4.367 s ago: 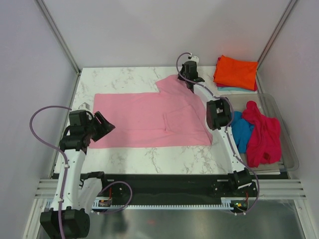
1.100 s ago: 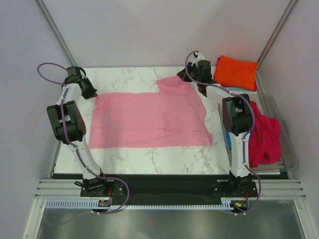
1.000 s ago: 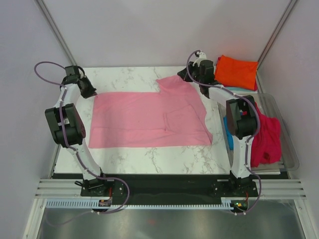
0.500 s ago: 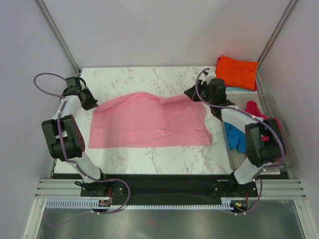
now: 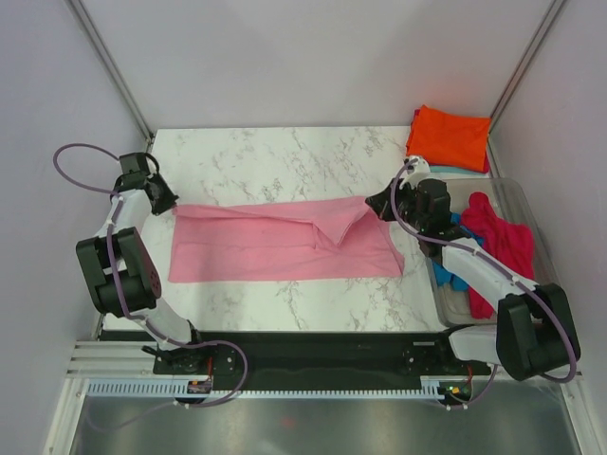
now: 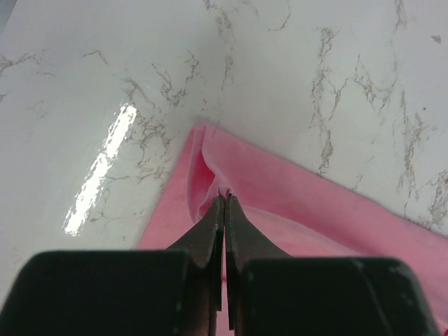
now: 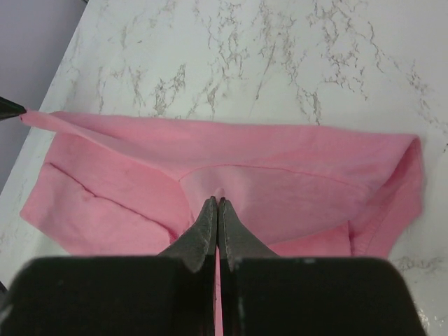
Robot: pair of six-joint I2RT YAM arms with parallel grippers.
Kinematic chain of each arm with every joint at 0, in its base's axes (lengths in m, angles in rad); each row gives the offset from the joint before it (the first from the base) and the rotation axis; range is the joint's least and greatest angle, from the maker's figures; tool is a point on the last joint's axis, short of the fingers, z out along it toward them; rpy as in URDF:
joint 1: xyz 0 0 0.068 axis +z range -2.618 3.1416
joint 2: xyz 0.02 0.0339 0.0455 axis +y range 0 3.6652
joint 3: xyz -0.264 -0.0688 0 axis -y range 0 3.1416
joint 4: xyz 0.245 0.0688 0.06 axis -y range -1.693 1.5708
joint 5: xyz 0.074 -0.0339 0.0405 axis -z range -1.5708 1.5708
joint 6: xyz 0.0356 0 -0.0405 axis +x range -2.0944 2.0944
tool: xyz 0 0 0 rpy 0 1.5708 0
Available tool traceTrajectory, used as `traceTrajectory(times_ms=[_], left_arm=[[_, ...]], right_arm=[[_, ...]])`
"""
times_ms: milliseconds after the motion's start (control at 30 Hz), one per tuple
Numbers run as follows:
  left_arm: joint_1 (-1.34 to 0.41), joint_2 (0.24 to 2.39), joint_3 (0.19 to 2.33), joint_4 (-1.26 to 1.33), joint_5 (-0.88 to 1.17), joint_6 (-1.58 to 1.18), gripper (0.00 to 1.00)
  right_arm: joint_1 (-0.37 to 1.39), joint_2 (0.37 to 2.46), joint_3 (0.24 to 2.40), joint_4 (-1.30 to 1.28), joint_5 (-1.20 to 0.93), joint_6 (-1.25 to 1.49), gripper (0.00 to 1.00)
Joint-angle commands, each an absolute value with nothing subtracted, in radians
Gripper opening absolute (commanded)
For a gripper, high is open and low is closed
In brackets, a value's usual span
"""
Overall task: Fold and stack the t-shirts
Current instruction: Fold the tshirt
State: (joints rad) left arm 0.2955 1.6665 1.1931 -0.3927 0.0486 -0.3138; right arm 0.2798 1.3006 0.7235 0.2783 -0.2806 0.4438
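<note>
A light pink t-shirt (image 5: 285,248) lies across the marble table, its far half lifted and drawn over the near half. My left gripper (image 5: 172,202) is shut on the shirt's far left corner (image 6: 222,190). At the far right corner my right gripper (image 5: 381,205) is shut on a pinch of the pink cloth (image 7: 218,199). A folded orange t-shirt (image 5: 450,136) lies at the back right on a pale blue one (image 5: 438,170). A crimson-pink t-shirt (image 5: 499,248) and a bright blue t-shirt (image 5: 451,248) are heaped at the right.
A clear plastic bin (image 5: 545,270) along the right edge holds the crimson-pink and bright blue shirts. Bare marble (image 5: 285,156) shows behind the pink shirt. Metal posts and grey walls close in the table at both sides.
Both grippers have drawn the pink shirt's far edge toward the near side. The shirt went from spread flat to folded over itself. The right arm swung outward over the bin.
</note>
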Motion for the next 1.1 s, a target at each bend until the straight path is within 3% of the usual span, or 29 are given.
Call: traceTrajectory(times_ms=[0, 700, 767, 833, 867, 900, 1067], left_arm=[[0.302, 1.64, 1.171, -0.342, 0.002, -0.276, 0.02], [0.302, 1.609, 1.083, -0.348, -0.132, -0.31, 0.03], [0.295, 1.598, 1.065, -0.351, -0.153, -0.325, 0.35], [0.279, 1.565, 1.051, -0.348, -0.181, -0.337, 0.75], [0.273, 1.554, 1.045, -0.347, -0.201, -0.35, 0.83], [0.268, 1.539, 1.04, -0.344, -0.222, -0.353, 0.87], [0.264, 1.453, 1.003, -0.298, -0.256, -0.371, 0.87]], right_arm=[[0.282, 1.218, 0.681, 0.253, -0.244, 0.43, 0.0], [0.285, 1.06, 0.502, 0.005, -0.017, 0.603, 0.0], [0.285, 1.048, 0.486, -0.053, 0.034, 0.632, 0.01], [0.285, 1.014, 0.462, -0.081, 0.075, 0.647, 0.31], [0.285, 0.99, 0.45, -0.084, 0.08, 0.652, 0.48], [0.285, 0.977, 0.449, -0.093, 0.089, 0.661, 0.62], [0.285, 0.931, 0.488, -0.167, 0.132, 0.66, 0.68]])
